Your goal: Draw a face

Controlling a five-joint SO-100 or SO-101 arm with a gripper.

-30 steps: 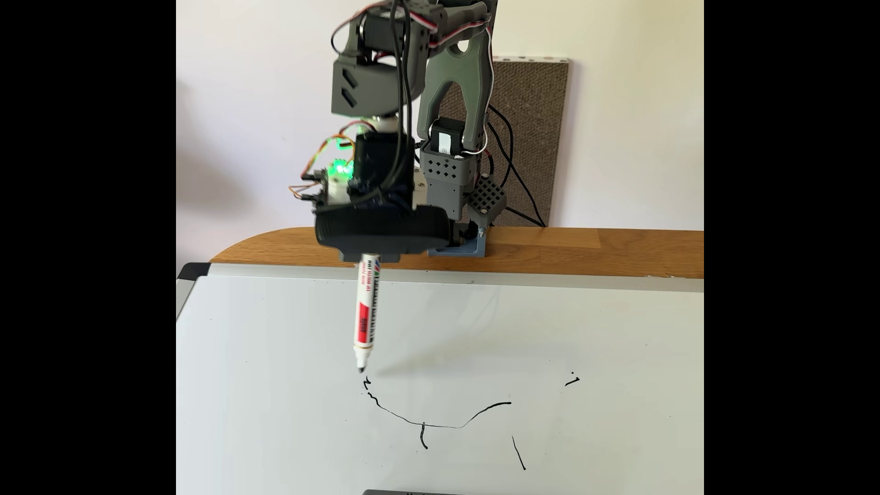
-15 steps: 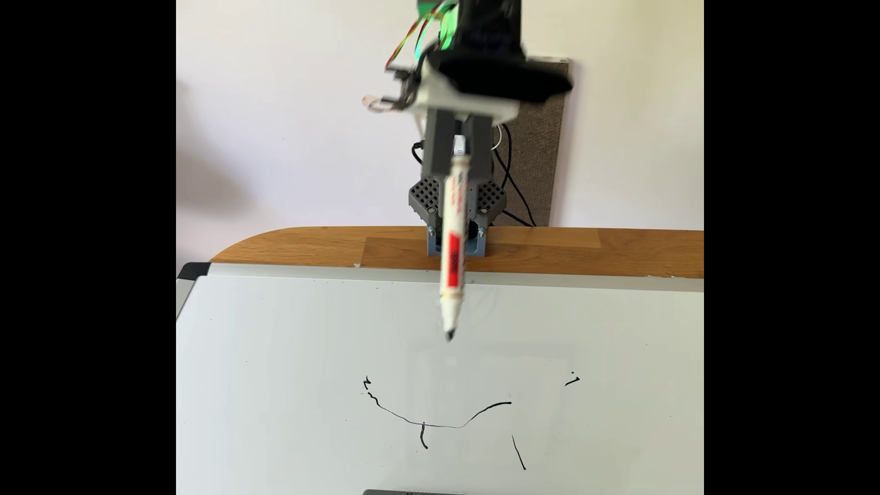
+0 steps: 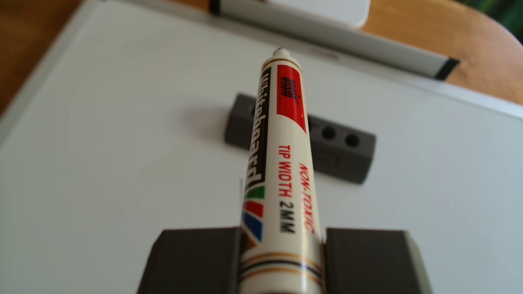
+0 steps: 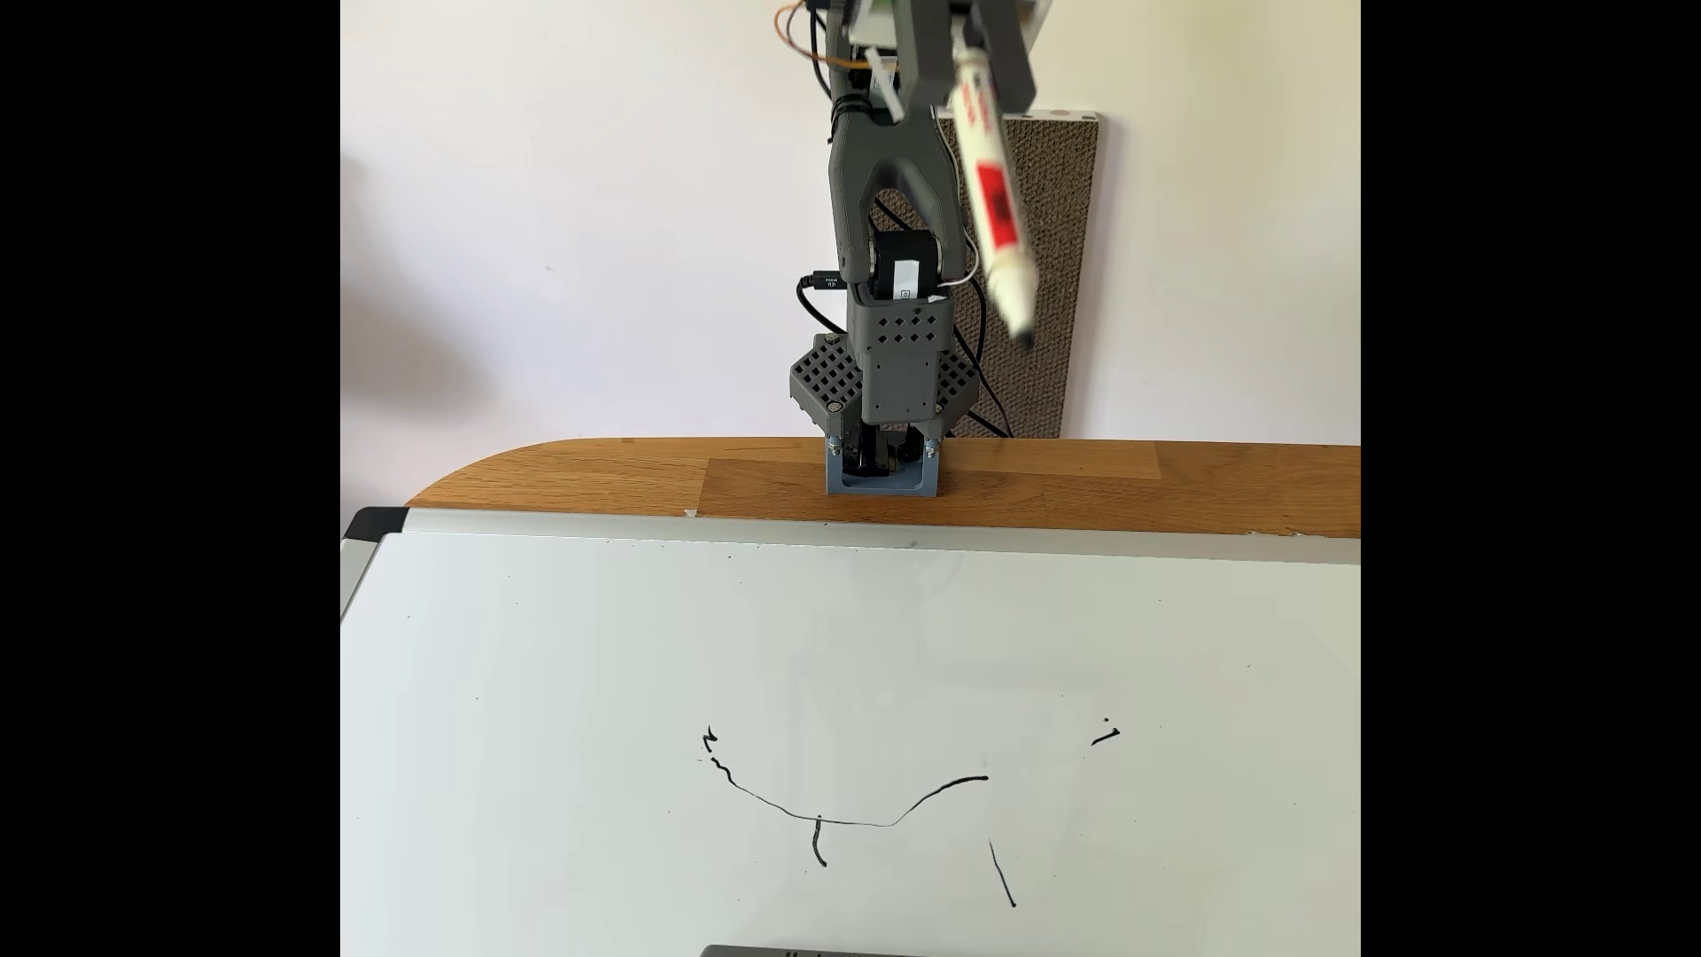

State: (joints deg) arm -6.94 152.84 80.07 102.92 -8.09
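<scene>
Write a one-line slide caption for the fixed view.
Gripper holds the marker high above the whiteboard, tip off the surface, over a few black strokes of an unfinished face.

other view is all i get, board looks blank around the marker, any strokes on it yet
Observer: Yes. The fixed view shows the face as one long curved line with a few short strokes near it, not a complete face.
Operator: is the tip on the board
Observer: No. The marker hangs tilted high above the whiteboard, its tip in front of the wall.
</scene>
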